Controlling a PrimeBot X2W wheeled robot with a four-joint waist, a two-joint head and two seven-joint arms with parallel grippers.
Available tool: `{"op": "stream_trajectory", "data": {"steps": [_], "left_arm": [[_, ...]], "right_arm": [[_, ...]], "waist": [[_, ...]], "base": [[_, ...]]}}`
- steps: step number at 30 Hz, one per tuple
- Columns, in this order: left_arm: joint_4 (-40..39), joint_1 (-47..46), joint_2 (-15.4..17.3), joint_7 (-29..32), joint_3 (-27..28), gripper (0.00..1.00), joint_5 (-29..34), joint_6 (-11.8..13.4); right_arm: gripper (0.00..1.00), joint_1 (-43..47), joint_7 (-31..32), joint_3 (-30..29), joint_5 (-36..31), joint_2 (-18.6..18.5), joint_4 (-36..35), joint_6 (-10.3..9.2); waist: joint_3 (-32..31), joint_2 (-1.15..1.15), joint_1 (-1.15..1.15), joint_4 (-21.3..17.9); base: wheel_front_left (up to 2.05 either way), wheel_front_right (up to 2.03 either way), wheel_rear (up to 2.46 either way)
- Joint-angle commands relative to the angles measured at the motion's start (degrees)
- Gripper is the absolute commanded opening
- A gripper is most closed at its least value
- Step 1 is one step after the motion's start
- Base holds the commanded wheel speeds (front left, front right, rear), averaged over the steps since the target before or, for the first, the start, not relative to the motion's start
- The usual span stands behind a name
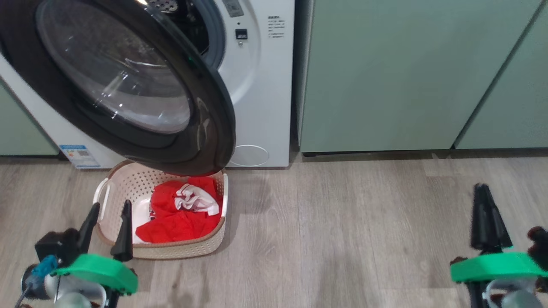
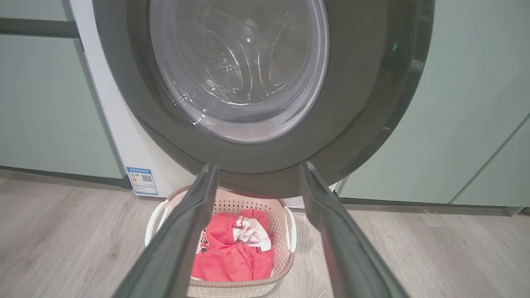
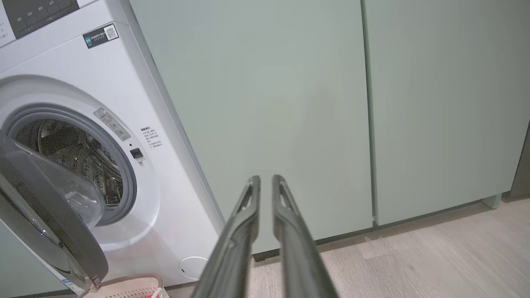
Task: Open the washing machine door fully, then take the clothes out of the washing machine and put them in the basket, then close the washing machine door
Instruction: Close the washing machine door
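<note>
Wood floor (image 1: 342, 239): the open door (image 1: 214, 128) hides the far rim of the basket (image 1: 184, 249) holding the clothes (image 1: 180, 224). My left gripper (image 1: 110, 205) gapes; my right gripper (image 3: 265, 178) is pinched nearly closed, empty.

Washing machine door (image 1: 120, 81) top cut off; hides basket (image 1: 180, 250) far rim.

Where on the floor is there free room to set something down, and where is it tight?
Free: the wooden floor between the basket, the green cabinets and the right gripper. Crowded: under the open washing machine door, which overhangs the basket holding the clothes, with the left gripper at its near left corner.
</note>
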Motion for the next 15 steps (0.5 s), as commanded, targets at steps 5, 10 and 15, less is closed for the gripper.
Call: {"op": "stream_trajectory", "data": {"steps": [5,10,15], "left_arm": [[-1.1,-1.1,0.2,-0.5,1.5,1.00,1.0,-0.4],[-0.6,-1.3,-0.4,-0.5,0.9,1.00,2.1,-0.4],[-0.2,-1.8,-1.2,-0.5,0.6,1.00,3.0,-0.4]], "right_arm": [[0.00,-5.8,-0.3,0.3,0.9,-0.1,-5.6,-0.04],[0.00,-10.5,-0.3,2.8,1.3,-0.9,-9.5,-0.04],[0.00,-14.9,-0.3,8.3,1.8,-2.3,-12.1,-0.04]], "waist": [[0.4,0.00,0.00,2.4],[0.5,0.00,0.00,5.9],[0.5,0.00,0.00,10.1]], "base": [[0.00,0.00,0.00],[0.00,0.00,0.00],[0.00,0.00,0.00]]}}
